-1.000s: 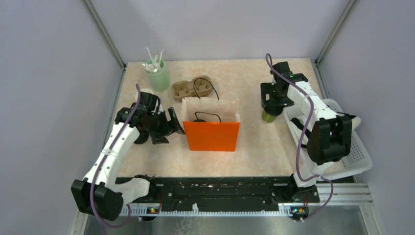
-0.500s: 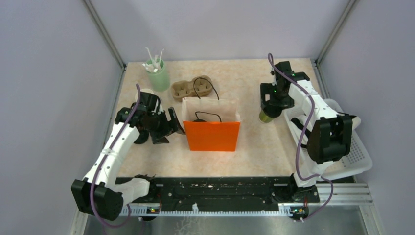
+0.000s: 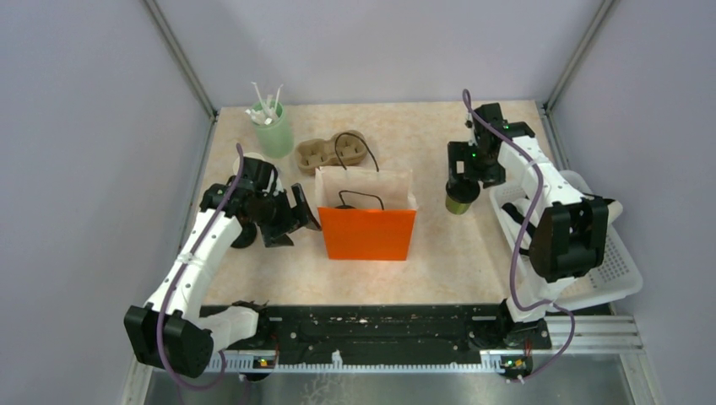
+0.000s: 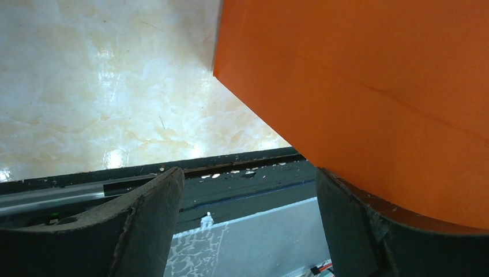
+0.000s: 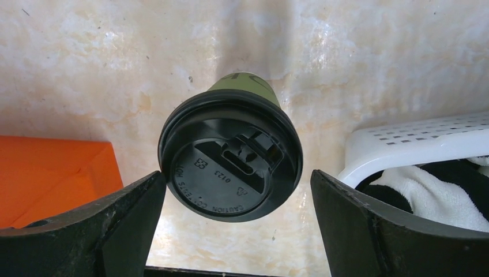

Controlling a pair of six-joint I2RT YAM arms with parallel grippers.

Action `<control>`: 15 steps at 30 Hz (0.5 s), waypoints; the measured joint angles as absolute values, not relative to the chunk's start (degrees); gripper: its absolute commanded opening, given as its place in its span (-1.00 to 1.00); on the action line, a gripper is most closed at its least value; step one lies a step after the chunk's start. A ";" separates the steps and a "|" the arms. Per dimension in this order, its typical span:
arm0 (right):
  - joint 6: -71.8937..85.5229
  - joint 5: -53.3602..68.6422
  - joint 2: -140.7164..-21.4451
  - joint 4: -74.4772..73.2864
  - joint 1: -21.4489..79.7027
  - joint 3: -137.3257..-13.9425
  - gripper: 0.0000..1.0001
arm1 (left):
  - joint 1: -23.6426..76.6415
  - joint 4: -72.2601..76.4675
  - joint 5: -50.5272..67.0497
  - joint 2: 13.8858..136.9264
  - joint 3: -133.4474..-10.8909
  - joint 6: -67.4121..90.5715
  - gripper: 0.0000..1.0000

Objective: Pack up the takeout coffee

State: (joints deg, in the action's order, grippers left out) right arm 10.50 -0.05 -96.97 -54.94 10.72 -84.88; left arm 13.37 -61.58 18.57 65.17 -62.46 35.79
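The takeout coffee [image 3: 458, 204], an olive-green cup with a black lid [image 5: 230, 167], stands on the table right of the orange paper bag [image 3: 368, 233]. My right gripper [image 3: 461, 187] is open and straddles the cup from above [image 5: 237, 231]. Its left finger is at the lid's rim and its right finger stands a little off it. My left gripper [image 3: 295, 215] is open and empty at the bag's left side [image 4: 248, 225]. Its right finger [image 4: 357, 225] rests against the bag's orange wall [image 4: 369, 86].
A pale-green cup of white sticks [image 3: 272, 131] and a brown cup carrier [image 3: 333, 152] stand behind the bag. A white basket [image 3: 612, 266] holding cloth sits at the right edge, close to the cup [image 5: 403, 141]. A dark object [image 3: 245, 238] lies under the left arm.
My right gripper and the cup under it have shifted slightly to the left, towards the bag. The left arm has barely moved.
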 measured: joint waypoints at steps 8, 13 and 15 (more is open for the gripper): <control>10.22 0.80 -98.37 -54.85 10.74 -85.91 0.88 | 13.37 -61.49 18.63 65.17 -62.46 35.79 0.80; 10.07 0.03 -98.89 -54.87 11.88 -86.48 0.88 | 13.37 -61.45 18.65 65.17 -62.46 35.81 0.80; 10.04 -1.10 -99.07 -54.83 12.67 -86.80 0.88 | 13.37 -61.43 18.65 65.19 -62.46 35.81 0.80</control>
State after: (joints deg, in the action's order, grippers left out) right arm 10.04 -1.10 -99.07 -54.83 12.67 -86.80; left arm 13.37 -61.43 18.65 65.19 -62.46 35.81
